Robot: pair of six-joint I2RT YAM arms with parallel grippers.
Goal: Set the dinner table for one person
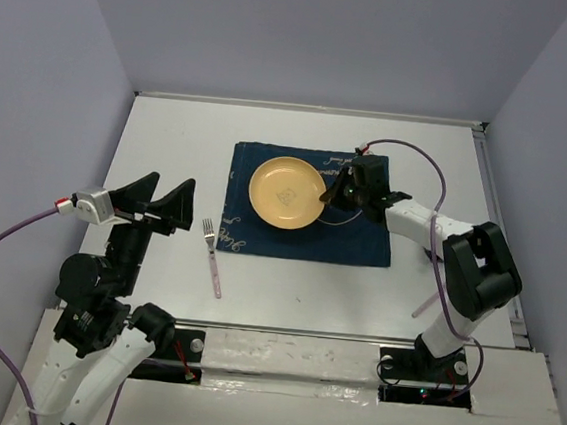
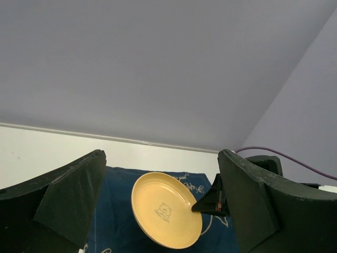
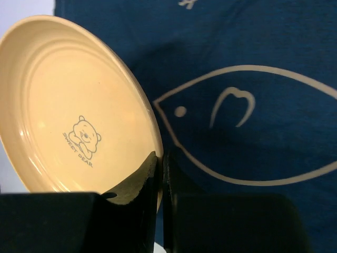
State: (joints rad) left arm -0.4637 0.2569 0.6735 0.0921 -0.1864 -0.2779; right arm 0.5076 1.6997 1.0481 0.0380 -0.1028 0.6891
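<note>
Right gripper (image 3: pixel 162 158), its black fingers (image 3: pixel 138 182) closed tight, pinches the right rim of the round pale-yellow bear-print plate (image 1: pixel 283 194) over the dark blue cloth mat (image 1: pixel 361 238), beneath which spreads the plain white dinner table (image 1: pixel 170 141); the plate is best lowered flat, centred on the mat, before letting go.

Bright even light, soft shadows, sharp pics.

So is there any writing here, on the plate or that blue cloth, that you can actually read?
"SWEET DEAR": printed on the yellow plate, just under a small bear drawing.
White cursive writing along the edges of the blue mat: too small and curly to read.
The mat also has a white fish outline, with no words in it.
No other writing shows.
</note>
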